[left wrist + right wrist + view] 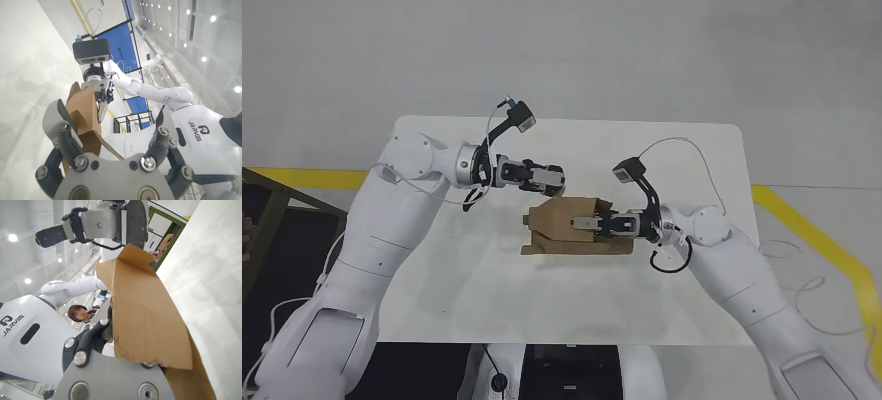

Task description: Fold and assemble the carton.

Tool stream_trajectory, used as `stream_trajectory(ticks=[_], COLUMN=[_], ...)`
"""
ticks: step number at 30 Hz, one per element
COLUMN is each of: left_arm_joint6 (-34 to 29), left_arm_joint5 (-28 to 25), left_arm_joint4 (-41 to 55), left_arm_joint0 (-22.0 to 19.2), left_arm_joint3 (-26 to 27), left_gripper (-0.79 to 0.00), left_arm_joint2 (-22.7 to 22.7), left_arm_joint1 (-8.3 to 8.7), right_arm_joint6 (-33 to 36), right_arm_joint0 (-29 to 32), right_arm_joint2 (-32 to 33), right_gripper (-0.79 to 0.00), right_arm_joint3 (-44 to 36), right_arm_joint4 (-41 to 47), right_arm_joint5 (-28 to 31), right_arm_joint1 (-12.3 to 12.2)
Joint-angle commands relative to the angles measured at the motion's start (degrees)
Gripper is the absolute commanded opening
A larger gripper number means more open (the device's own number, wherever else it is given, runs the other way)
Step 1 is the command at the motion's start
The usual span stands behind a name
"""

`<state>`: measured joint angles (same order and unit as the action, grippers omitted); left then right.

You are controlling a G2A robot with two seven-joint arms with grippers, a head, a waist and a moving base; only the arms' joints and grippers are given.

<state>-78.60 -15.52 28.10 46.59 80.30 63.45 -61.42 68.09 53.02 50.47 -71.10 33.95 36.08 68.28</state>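
**Item.** One brown corrugated cardboard carton (567, 232), partly erected, is held in the air above the white rectangular table (442, 290) near its middle. Its walls stand up, but the flaps are loose and splayed and no face is closed. Assembly is judged early to midway.

**Right arm.** The right gripper (589, 222) lies over the carton from the robot's right side, with its fingers closed on one upright cardboard panel. One finger shows outside the wall and the other is hidden behind it. The likely purpose is to anchor the carton and keep its body square, so it neither slides nor collapses while the other arm works a flap.

**Left arm.** The left gripper (556, 180) has its fingers spread wide and holds nothing. It sits at the carton's far left corner, just beside a raised corner flap. In the right wrist view one textured black pad (136, 222) sits at that flap's tip — contact cannot be confirmed. The open stance suits pushing or pinching the flap inward.

**Risk.** The gripped panel shows ragged, torn edges — heavy pressure could crease it away from the fold line.
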Motion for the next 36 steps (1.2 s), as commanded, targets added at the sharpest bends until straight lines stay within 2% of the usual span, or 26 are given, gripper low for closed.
stream_trajectory(ticks=[1, 11, 18, 29, 36], left_arm_joint6=[-0.27, -0.8, 0.1, 1.46, 1.69], left_arm_joint5=[0.08, -0.13, -0.42, -0.02, 0.36], left_arm_joint4=[0.28, 0.96, -0.03, -1.15, -1.42], left_arm_joint0=[-0.09, -1.08, -1.01, 0.71, 0.96], left_arm_joint3=[0.09, -1.22, -1.79, 1.22, 2.32], left_gripper=[0.0, 0.0, 0.0, 0.0, 0.0], left_arm_joint2=[-0.43, -1.76, -0.97, 0.79, 0.33], left_arm_joint1=[-0.07, -0.36, -0.11, 0.56, 0.6], right_arm_joint6=[0.0, -0.06, -0.98, -6.56, -8.33], right_arm_joint0=[-0.08, -0.19, 0.22, 3.05, 4.5], right_arm_joint2=[-0.06, 0.0, 1.75, 7.63, 9.31], right_gripper=[-0.785, -0.785, -0.785, -0.785, -0.785], right_arm_joint3=[0.17, 0.73, 1.29, -0.02, -2.05], right_arm_joint4=[0.1, 0.2, 0.26, -3.1, -4.19], right_arm_joint5=[0.11, 0.17, 1.03, 1.13, 0.22], right_arm_joint1=[0.11, 0.46, 0.23, -1.14, -1.53])
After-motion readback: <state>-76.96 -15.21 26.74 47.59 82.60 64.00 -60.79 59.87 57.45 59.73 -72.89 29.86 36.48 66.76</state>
